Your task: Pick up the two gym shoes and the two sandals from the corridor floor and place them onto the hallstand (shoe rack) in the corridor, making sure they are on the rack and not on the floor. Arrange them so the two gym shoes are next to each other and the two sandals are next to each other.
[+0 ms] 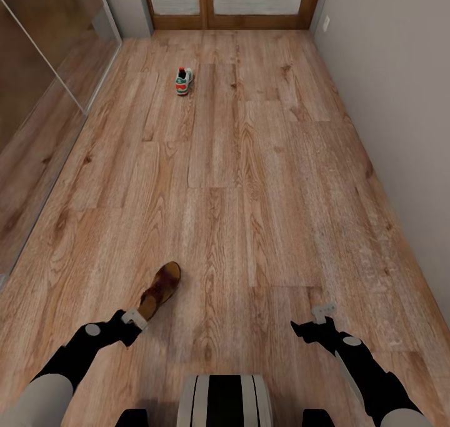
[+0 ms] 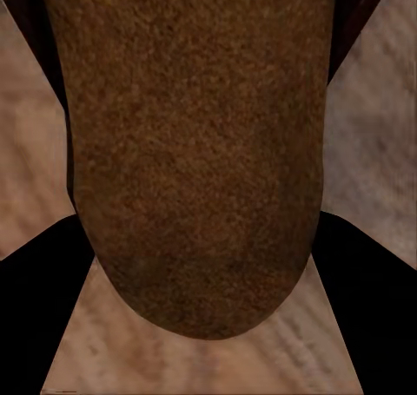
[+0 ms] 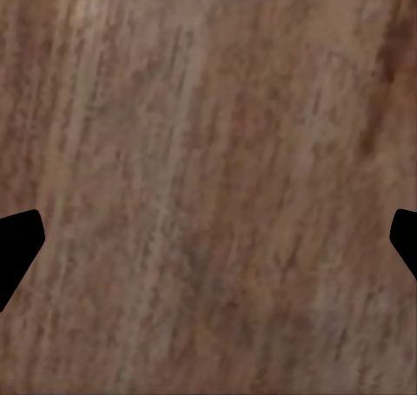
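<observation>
Now, your left gripper point(image 1: 136, 319) is clenched on the heel of the brown leather slip-on sandal point(image 1: 160, 287), low over the light wood-plank corridor floor point(image 1: 262, 183). Carry it level; right gripper point(image 1: 320, 315) hangs released. White-green gym shoe point(image 1: 183, 81) lies far ahead.

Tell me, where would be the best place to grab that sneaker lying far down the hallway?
Probably across its narrow width near the ankle opening, coming down from above. The gym shoe sits upright on the corridor floor, with open floor around it. It is too far away to see finer detail.
</observation>
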Tool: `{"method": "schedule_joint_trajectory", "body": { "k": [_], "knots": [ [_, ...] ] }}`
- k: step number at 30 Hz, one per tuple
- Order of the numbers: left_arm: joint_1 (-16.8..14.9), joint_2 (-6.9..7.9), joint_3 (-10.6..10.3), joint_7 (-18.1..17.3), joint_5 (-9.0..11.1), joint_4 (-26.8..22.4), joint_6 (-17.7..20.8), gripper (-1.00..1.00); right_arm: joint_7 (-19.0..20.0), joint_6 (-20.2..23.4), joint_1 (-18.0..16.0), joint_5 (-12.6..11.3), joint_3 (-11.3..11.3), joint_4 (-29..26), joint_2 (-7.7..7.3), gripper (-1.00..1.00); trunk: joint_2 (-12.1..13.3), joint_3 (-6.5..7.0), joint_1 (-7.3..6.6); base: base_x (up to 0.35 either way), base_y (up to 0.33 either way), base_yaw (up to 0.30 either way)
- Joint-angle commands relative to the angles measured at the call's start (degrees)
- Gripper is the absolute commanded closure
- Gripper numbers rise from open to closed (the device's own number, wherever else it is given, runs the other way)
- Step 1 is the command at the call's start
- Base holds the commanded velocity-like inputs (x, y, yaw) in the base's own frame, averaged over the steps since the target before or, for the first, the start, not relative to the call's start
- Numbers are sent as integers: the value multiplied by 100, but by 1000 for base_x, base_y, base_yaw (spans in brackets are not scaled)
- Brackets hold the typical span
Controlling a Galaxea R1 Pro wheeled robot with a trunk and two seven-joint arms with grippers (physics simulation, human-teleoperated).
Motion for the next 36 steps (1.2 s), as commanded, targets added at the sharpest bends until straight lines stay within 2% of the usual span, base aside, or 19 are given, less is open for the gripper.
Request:
{"method": "schedule_joint_trajectory", "body": {
  "k": [1, 3, 5, 7, 8, 11, 12, 17, 18, 19, 21, 23, 26, 29, 36],
  "knots": [
    [1, -7, 83, 17, 35, 5, -24, 100, 23, 0, 0, 63, 0, -6, -2, -100, -1, -3, -1, 0, 0, 0],
    [14, -13, 187, 223, 266, 28, -29, 100, 24, -77, 1, 81, 0, 4, -6, -100, -1, -3, -1, 0, 0, 0],
    [23, -36, 258, 559, 579, 55, -50, 100, 24, -163, 1, 92, 0, 10, -9, -100, -1, -3, -1, 0, 0, 0],
    [28, -48, 276, 712, 751, 86, -60, 100, 24, -187, 1, 95, -5, 11, -11, -100, -1, -3, -1, 0, 0, 0],
    [33, -61, 291, 903, 1014, 167, -73, 100, 20, -207, 1, 93, -14, 3, -11, -100, -1, -3, -1, 0, 0, 0],
    [36, -73, 301, 1066, 1341, 297, -88, 100, 12, -221, 1, 88, -26, -9, -11, -100, -1, -3, -1, 0, 0, 0],
    [37, -72, 304, 1135, 1613, 414, -105, 100, 9, -231, 1, 86, -31, -13, -16, -100, -1, -3, -1, 0, 0, 0],
    [108, -73, 306, 1173, 1855, 561, -213, 100, 8, -240, 1, 83, -45, -18, -22, -100, -1, -3, -1, 0, 0, 0],
    [175, -71, 307, 1177, 1895, 586, -296, 100, 7, -242, 1, 83, -57, -21, -37, -100, -1, -3, -1, 0, 0, 0],
    [466, -54, 314, 1189, 1952, 618, -716, 100, -9, -245, 1, 82, -148, -39, -76, -100, -1, -3, -1, 0, 0, 0],
    [569, -40, 349, 1190, 1996, 625, -843, 100, -23, -245, 1, 82, -250, -48, -87, -100, -1, 0, -1, 0, 0, -3],
    [628, -32, 401, 1191, 2051, 628, -895, 100, -36, -246, 1, 82, -343, -51, -91, -100, -1, 9, -1, 0, 0, -28],
    [742, -23, 565, 1185, 2189, 631, -969, 100, -54, -252, 1, 85, -616, -46, -102, -100, -1, 29, -1, 0, 0, -76],
    [793, -18, 636, 1184, 2234, 632, -993, 100, -60, -253, 1, 88, -775, -24, -105, -100, -1, 53, -1, 0, 0, -99],
    [860, -6, 680, 1183, 2269, 632, -1007, 100, -74, -290, 1, 94, -883, -1, -112, -100, -1, 112, -1, 0, 0, -110]
  ]
}}
